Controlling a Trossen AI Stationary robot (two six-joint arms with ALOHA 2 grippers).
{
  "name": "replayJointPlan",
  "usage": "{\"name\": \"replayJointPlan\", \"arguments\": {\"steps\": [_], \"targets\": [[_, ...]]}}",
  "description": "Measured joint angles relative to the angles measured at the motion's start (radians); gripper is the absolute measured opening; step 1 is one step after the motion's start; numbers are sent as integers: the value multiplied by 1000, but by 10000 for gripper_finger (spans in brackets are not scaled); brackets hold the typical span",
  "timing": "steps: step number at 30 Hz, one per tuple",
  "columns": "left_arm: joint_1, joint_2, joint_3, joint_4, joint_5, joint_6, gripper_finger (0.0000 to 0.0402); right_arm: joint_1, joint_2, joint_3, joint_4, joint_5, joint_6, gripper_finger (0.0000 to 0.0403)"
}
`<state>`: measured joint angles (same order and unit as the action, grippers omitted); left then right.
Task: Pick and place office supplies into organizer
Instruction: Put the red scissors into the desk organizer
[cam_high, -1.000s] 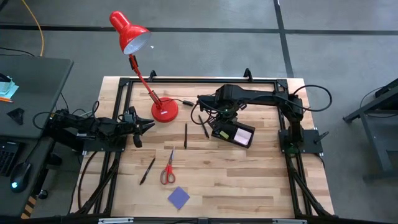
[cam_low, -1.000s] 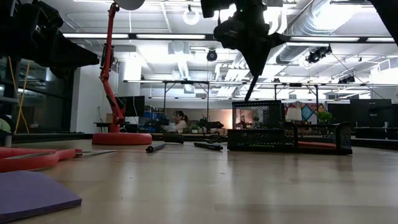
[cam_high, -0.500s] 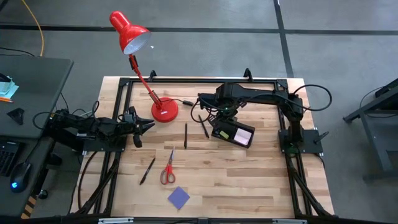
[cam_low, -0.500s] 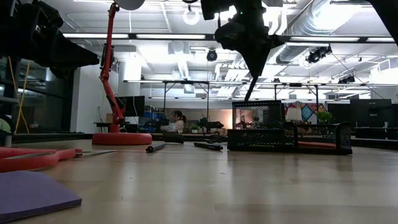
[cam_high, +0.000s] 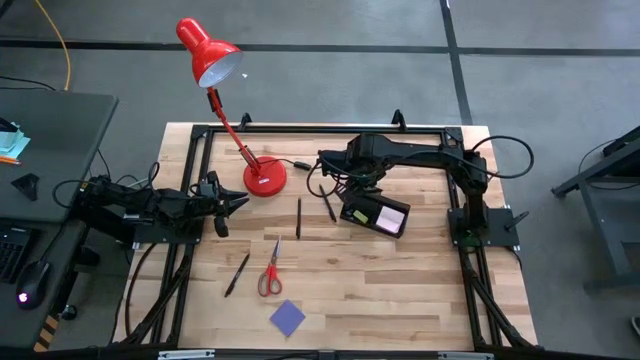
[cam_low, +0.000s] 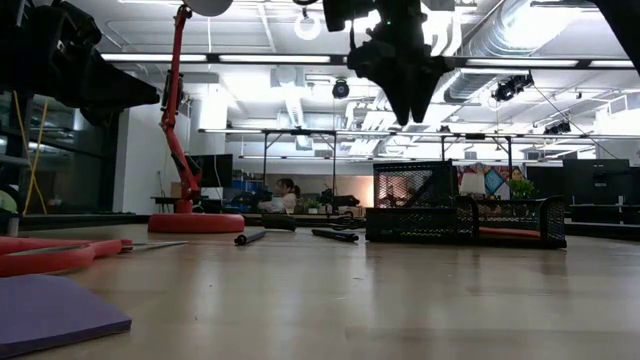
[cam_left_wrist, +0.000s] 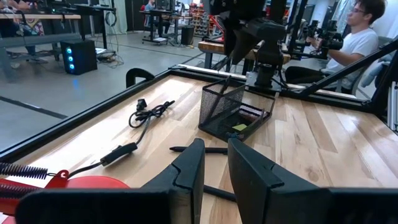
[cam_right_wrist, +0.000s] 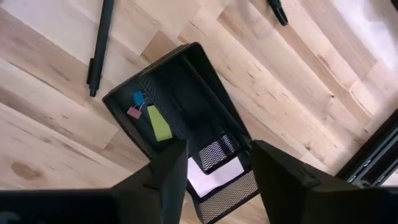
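My right gripper (cam_high: 355, 190) (cam_right_wrist: 217, 180) hovers open above the black mesh organizer (cam_high: 375, 213) (cam_right_wrist: 186, 93), over its taller section (cam_low: 410, 185), and holds nothing. A small yellow piece (cam_right_wrist: 158, 122) lies inside the organizer, and a pink note pad (cam_high: 391, 217) lies flat in a low compartment. Two dark pens (cam_high: 298, 217) (cam_high: 328, 206) lie on the table left of the organizer, and a third pen (cam_high: 237, 273) lies beside the red-handled scissors (cam_high: 270, 270). The blue-purple note pad (cam_high: 288, 317) rests flat near the near edge. My left gripper (cam_high: 228, 205) (cam_left_wrist: 214, 165) waits well above the table at the left, slightly open.
A red desk lamp stands on its round base (cam_high: 265, 178) at the far left of the table. A black cable with plug (cam_left_wrist: 149, 112) lies between the lamp and the organizer. A black metal frame (cam_high: 300, 130) borders the table. People sit in the room beyond.
A thin dark pen hung point down below my right gripper, above the organizer's taller section. It no longer hangs there: the gripper has let it go. The gripper itself has stayed over the organizer.
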<state>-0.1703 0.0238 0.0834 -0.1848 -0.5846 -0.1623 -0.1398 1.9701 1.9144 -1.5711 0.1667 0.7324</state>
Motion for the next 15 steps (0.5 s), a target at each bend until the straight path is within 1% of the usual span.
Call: {"name": "replayJointPlan", "arguments": {"steps": [4, 8, 10, 13, 15], "targets": [[0, 0, 0, 0, 0, 0, 62, 4, 0, 0, 0, -12, 4, 178], [0, 0, 0, 0, 0, 0, 62, 36, 0, 0, 0, -27, 26, 174], [0, 0, 0, 0, 0, 0, 62, 59, 0, 0, 2, -64, 59, 169], [0, 0, 0, 0, 0, 0, 62, 102, 0, 0, 28, -151, 121, 158], [0, 0, 0, 0, 0, 0, 62, 142, 0, 1, 78, -172, 152, 153]]}}
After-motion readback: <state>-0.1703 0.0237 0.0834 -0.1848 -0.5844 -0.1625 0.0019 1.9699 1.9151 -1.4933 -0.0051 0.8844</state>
